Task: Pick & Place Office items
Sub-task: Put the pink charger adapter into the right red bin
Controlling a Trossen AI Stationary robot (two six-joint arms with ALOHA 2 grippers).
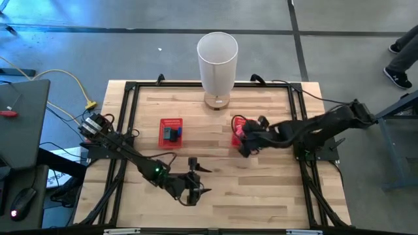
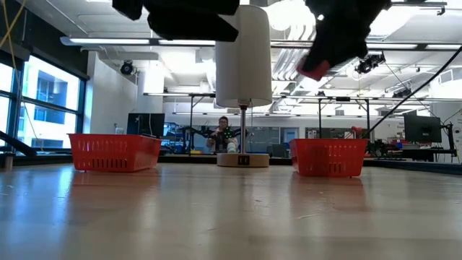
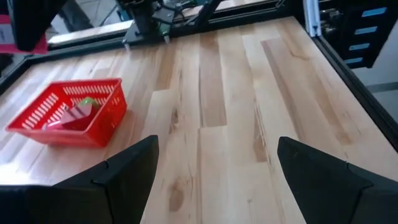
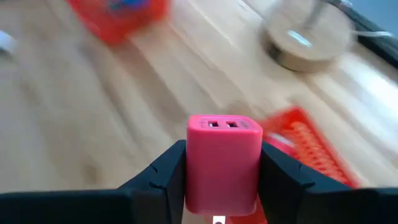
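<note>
My right gripper (image 1: 242, 140) hovers above the near left corner of the right red mesh basket (image 1: 236, 124) and is shut on a pink charger block (image 4: 224, 163) with two USB ports. In the low view the block (image 2: 315, 68) hangs high above that basket (image 2: 328, 157). The basket holds a pink and a green item (image 3: 81, 111). The left red basket (image 1: 172, 132) holds teal and blue items. My left gripper (image 1: 204, 180) is open above bare table near the near edge, touching nothing. My right gripper pinches the pink charger block by its two opposite side faces (image 4: 191, 167), one finger on each side. The port end (image 4: 224, 124) points toward the wrist camera. The block is lifted clear of table and basket.
A tall white cylinder (image 1: 217, 60) stands on a round base at the table's far middle, between the two baskets. Black frame rails (image 1: 124, 117) run along the table's edges. Bare wood (image 3: 249, 124) spreads between the baskets and the near edge. A person (image 2: 225, 133) sits far behind the table.
</note>
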